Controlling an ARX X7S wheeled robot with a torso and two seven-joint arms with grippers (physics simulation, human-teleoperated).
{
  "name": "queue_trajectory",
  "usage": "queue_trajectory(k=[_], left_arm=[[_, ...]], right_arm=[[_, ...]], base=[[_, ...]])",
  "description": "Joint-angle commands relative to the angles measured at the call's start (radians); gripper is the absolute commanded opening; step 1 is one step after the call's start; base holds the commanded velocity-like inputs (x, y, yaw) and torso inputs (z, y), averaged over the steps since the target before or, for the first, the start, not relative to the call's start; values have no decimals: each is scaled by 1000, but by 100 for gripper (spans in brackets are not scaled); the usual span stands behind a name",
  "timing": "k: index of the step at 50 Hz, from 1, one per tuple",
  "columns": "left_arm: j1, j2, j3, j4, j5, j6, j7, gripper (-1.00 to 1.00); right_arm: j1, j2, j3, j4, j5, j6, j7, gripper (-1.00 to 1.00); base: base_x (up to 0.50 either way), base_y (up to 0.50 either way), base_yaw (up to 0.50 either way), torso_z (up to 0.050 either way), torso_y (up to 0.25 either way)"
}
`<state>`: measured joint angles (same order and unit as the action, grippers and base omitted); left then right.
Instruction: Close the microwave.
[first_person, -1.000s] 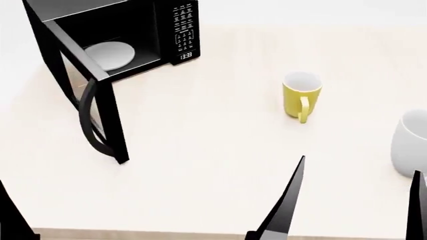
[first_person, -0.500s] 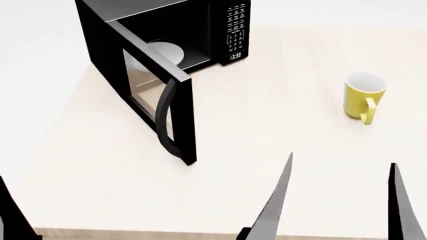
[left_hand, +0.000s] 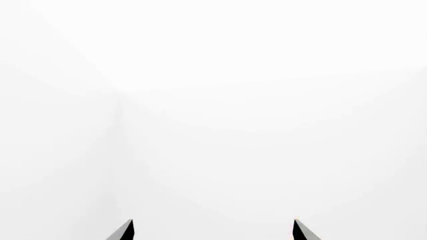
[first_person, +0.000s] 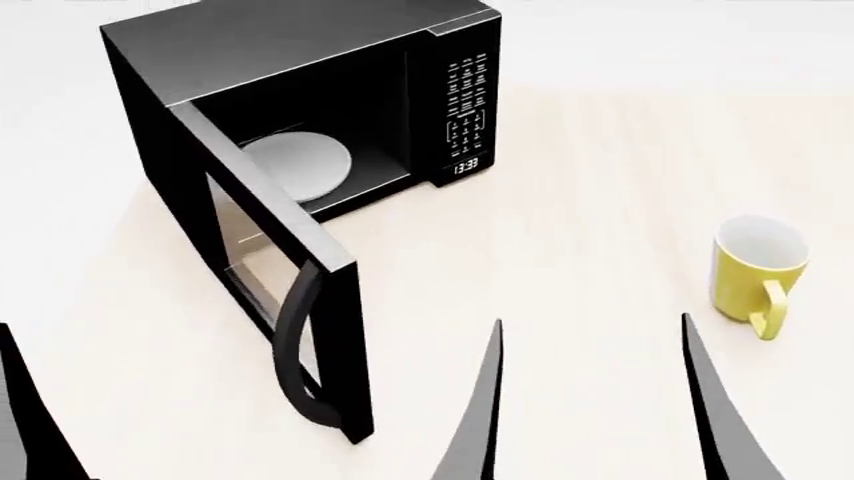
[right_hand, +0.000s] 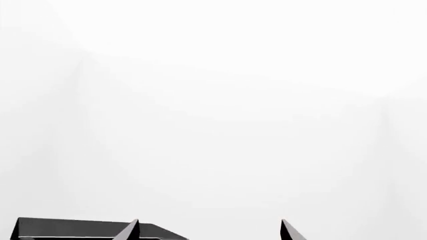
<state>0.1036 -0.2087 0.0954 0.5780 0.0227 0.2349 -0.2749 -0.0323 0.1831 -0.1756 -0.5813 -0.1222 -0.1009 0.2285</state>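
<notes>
Right gripper (first_person: 594, 400): its two dark fingers stand wide apart with nothing between them, low in the head view and in front of the table's near part. In the right wrist view the same two fingertips (right_hand: 130, 231) are spread against a white background, with a flat black surface showing beside one of them.

Left gripper (left_hand: 213, 230): the left wrist view shows two fingertips set well apart, holding nothing.

The microwave (first_person: 287, 110) stands on the light wooden table (first_person: 601, 230), toward its far left. Its door (first_person: 274, 260) is swung wide open toward the robot, the curved handle (first_person: 296, 350) on its outer face. A white round plate (first_person: 296, 165) lies inside. The display (first_person: 463, 166) reads 13:33.

A yellow mug (first_person: 757, 272) stands well apart to the right.
</notes>
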Motion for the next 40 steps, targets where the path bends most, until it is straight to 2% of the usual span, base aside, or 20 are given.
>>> queue_trajectory(k=[1,40], left_arm=[[0,-7,8,-5,-2,2,-7,100],[0,-27,36,-17,-1,10,-28,100]], right_arm=[[-4,14,-19,-6,-16,-2,1,100],[-2,45,-53,10,-90,-27,39,100]], base=[[500,-12,0,0,0],[500,-1,0,0,0]])
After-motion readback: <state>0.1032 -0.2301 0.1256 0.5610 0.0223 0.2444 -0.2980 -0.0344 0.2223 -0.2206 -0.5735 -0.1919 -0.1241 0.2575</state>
